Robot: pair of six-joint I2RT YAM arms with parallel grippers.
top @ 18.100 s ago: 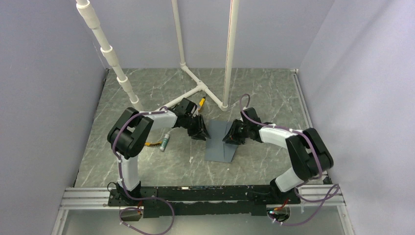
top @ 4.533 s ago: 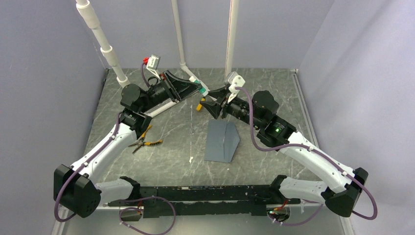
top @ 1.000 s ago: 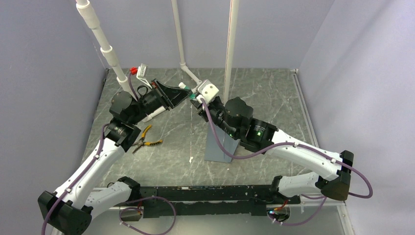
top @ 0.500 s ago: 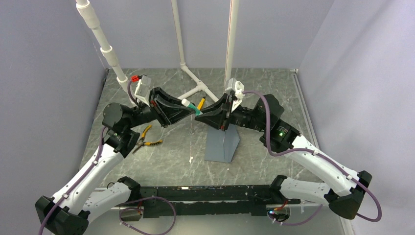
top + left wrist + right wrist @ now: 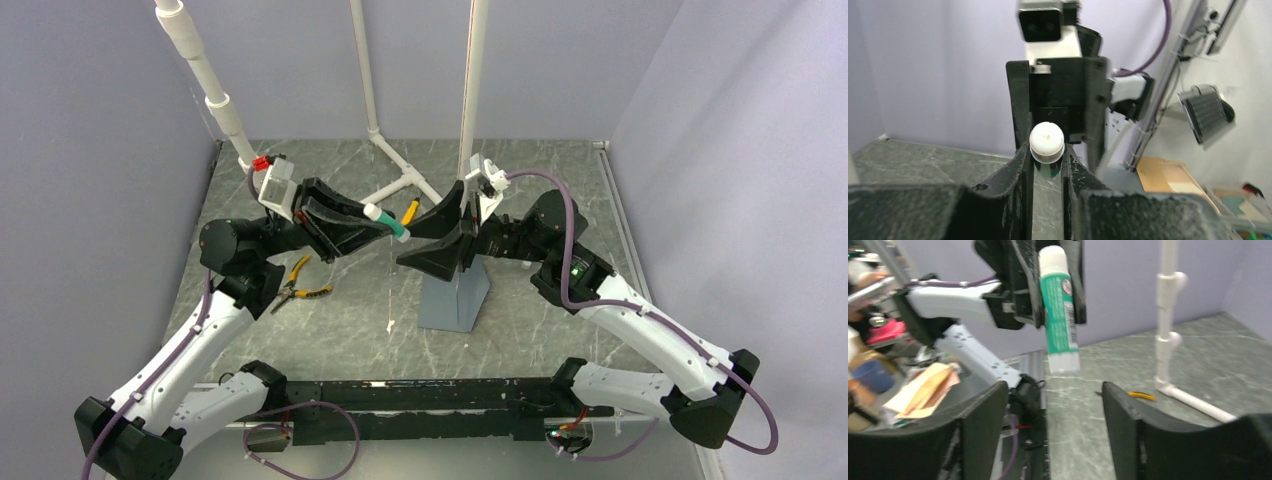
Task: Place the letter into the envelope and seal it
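Observation:
My left gripper (image 5: 372, 226) is shut on a green glue stick (image 5: 390, 222) with a white end, held above the table. In the left wrist view the stick's white round end (image 5: 1046, 141) sits pinched between the fingers. My right gripper (image 5: 418, 240) faces it, open and empty, a short way from the stick's tip. From the right wrist the glue stick (image 5: 1060, 310) hangs above the wide gap of my right gripper (image 5: 1050, 405). The blue-grey envelope (image 5: 450, 300) lies on the table under the right gripper, partly covered by it. The letter is out of view.
Pliers with orange-yellow handles (image 5: 298, 290) lie left of the envelope. A yellow-handled tool (image 5: 410, 210) rests by the white pipe frame (image 5: 400, 185) at the back; a pipe upright (image 5: 1166, 330) stands in the right wrist view. Walls close in both sides.
The right gripper has gone from shut at the glue stick's tip to open and has drawn back from it. The left arm has carried the stick slightly left and nearer.

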